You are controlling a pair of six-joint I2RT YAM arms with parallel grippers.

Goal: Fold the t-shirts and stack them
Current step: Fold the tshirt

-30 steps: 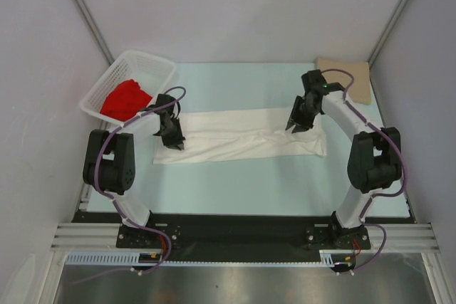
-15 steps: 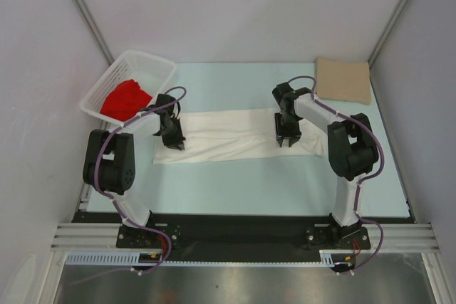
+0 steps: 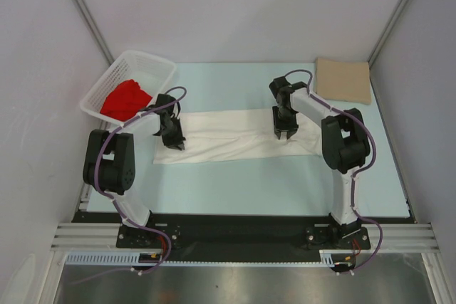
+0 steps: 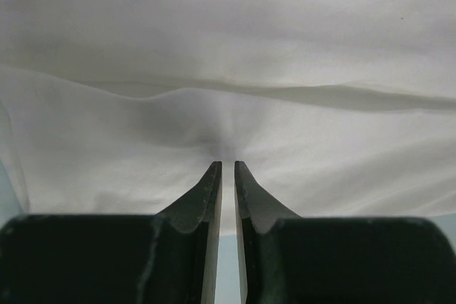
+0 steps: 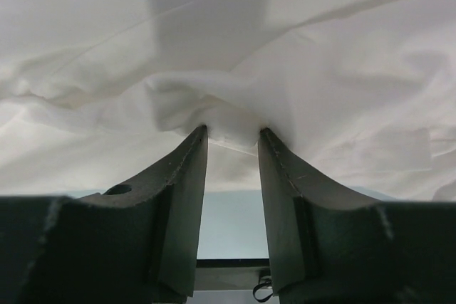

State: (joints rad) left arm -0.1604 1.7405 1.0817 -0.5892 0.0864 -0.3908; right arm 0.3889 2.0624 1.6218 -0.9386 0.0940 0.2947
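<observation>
Now left jaws — nearly closed — pinch white t-shirt (image 3: 228,135) near left end; right jaws close around bunched fold.

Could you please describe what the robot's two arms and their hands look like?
The left arm and right arm match: white links between bulky black joint housings, each with a purple cable looping along it. The left hand and right hand each have two dark, matte fingers that curve inward and taper to thin tips. No lettering is visible.
</observation>
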